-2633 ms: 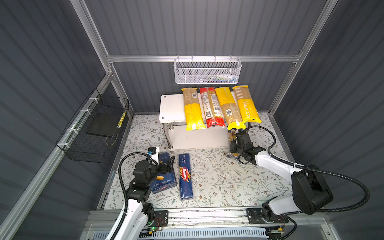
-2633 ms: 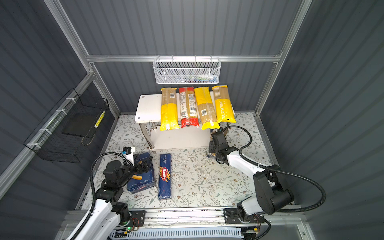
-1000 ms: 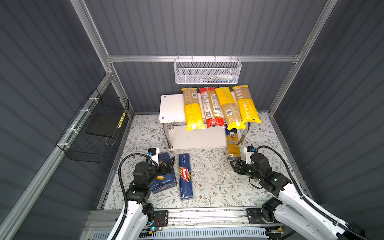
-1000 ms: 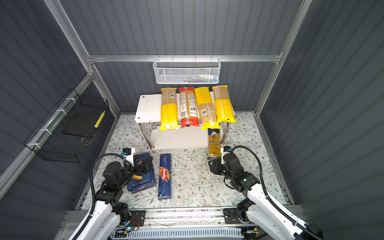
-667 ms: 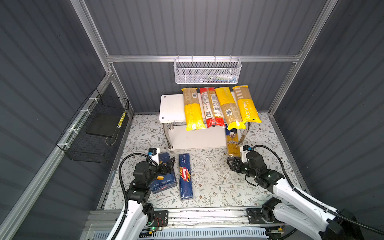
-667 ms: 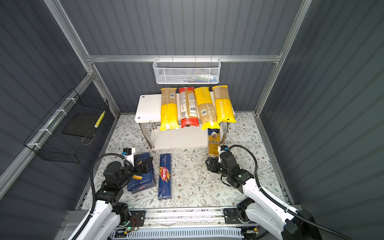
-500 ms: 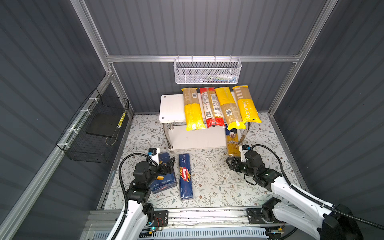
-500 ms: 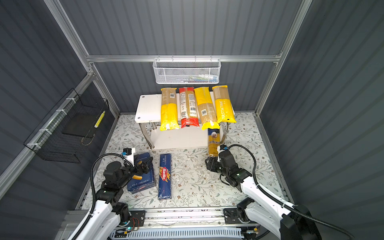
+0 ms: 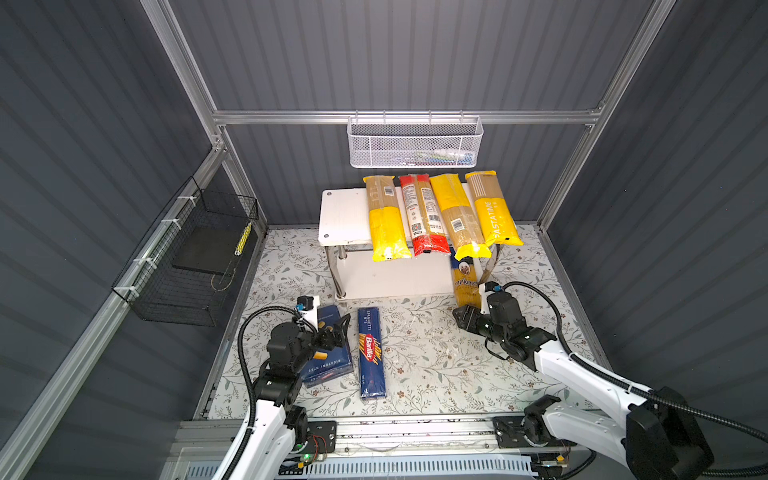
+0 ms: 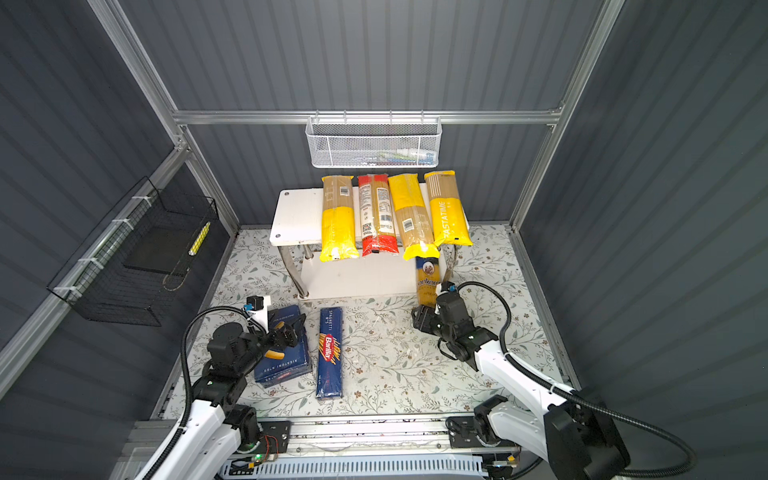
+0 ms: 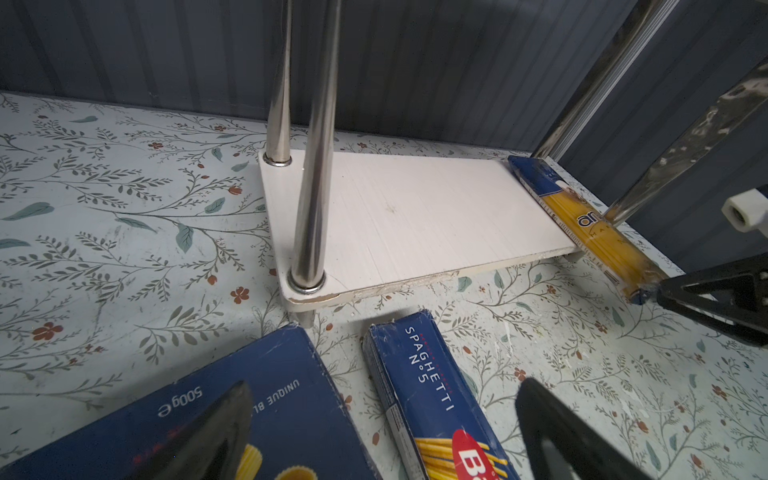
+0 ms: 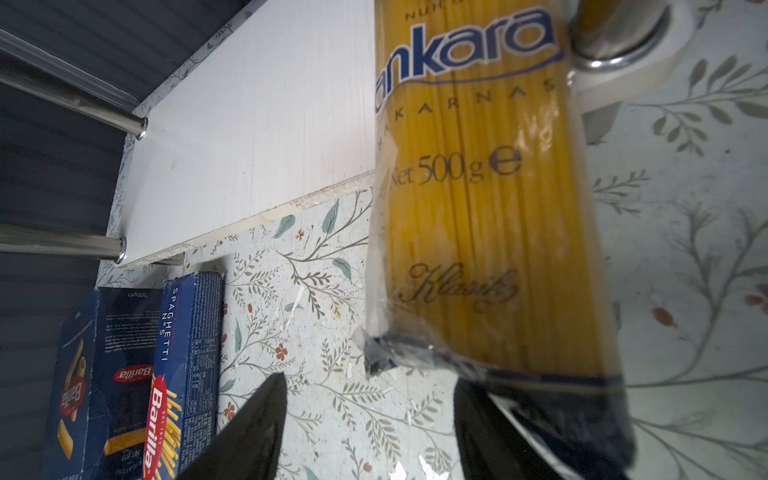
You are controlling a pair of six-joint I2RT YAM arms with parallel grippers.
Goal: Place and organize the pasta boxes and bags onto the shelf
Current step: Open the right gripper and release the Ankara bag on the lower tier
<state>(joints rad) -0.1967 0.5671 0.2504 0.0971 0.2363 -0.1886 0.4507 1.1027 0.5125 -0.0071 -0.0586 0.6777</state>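
While the ankara bag (image 9: 466, 282) lies only part-way onto the lower tier of the shelf (image 9: 345, 212) in both top views, its near end sticks out past the front edge, and the right gripper (image 9: 460, 319) sits right at that end. First danger: four bags (image 9: 422, 214) overhang the top tier, one of them directly above. Lift that wrist carelessly and it could clip that bag and bring it down. Across the way, the left gripper (image 9: 340, 328) hovers over the rigatoni box (image 9: 328, 365). The spaghetti box (image 9: 371, 353) lies just beside it, and both are on the floral mat (image 9: 424, 365), not yet shelved.

Left wrist view now: fingers (image 11: 216, 432) well apart and empty, one over the rigatoni box, the other past the spaghetti box. Close from here and they could straddle both boxes, gripping neither cleanly, or shove one askew.

Right wrist view: fingers (image 12: 249, 436) apart, clamped on nothing, and the bag's crinkled plastic tail lies against one of them. That's the trap, I'd say. Back away and the film may snag and drag the bag off the board. Push instead, and the bag runs close beside the chrome leg (image 12: 615, 29), where a slight skew could jam it or snap the spaghetti inside.
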